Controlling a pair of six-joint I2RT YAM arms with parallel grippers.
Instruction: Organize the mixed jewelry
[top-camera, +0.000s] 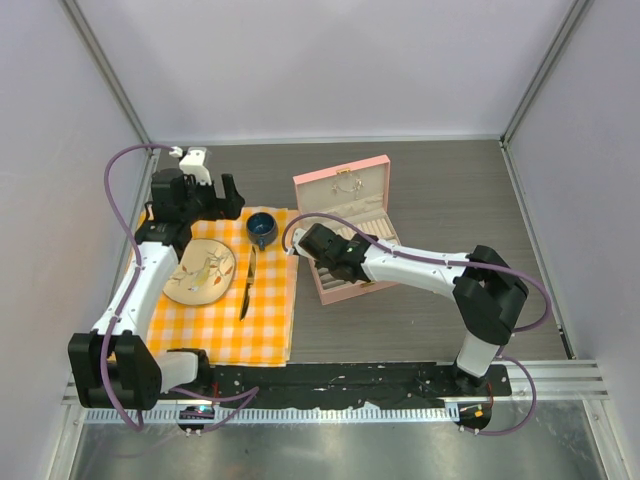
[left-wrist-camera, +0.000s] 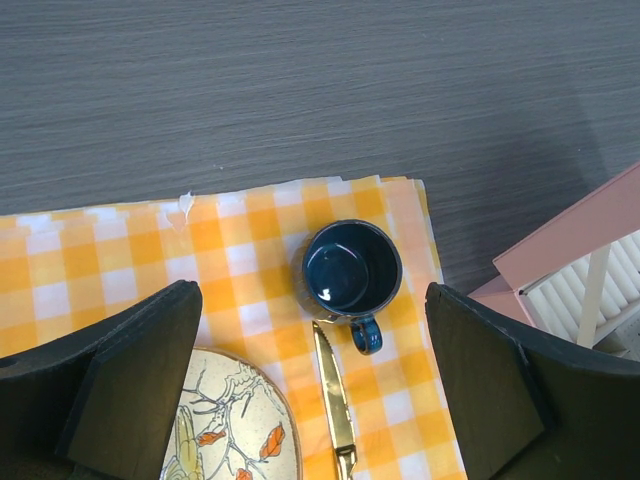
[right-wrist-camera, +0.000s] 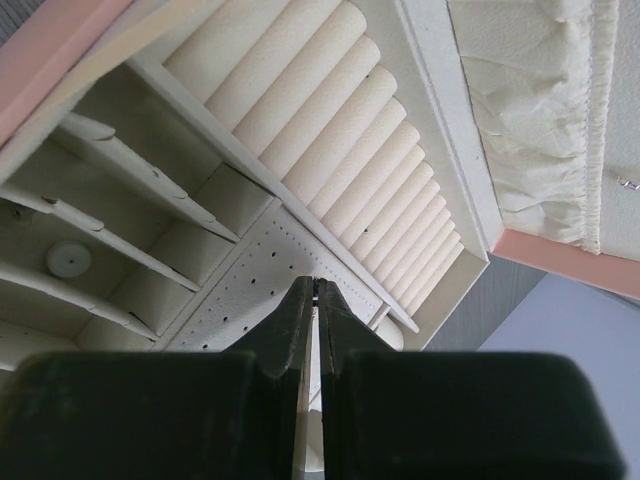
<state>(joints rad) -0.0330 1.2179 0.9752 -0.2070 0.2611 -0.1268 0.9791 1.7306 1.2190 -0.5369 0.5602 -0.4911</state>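
Note:
The pink jewelry box (top-camera: 340, 186) stands open at mid table. Its cream inside fills the right wrist view: ring rolls (right-wrist-camera: 340, 150), a perforated panel (right-wrist-camera: 235, 295) and divided compartments, one holding a small round white piece (right-wrist-camera: 68, 258). My right gripper (top-camera: 322, 243) hangs over the box's tray; in its own view its (right-wrist-camera: 316, 285) tips are pressed together on a tiny speck of jewelry just above the perforated panel. A thin chain (top-camera: 347, 180) lies in the lid. My left gripper (top-camera: 222, 197) is open and empty above the cloth, left of the cup; it also shows in its own view (left-wrist-camera: 310, 380).
A dark blue cup (top-camera: 262, 228) (left-wrist-camera: 351, 272), a gold knife (top-camera: 247, 285) (left-wrist-camera: 335, 405) and a patterned plate (top-camera: 200, 272) (left-wrist-camera: 235, 425) lie on an orange checked cloth (top-camera: 225, 330) at the left. Grey walls close in both sides.

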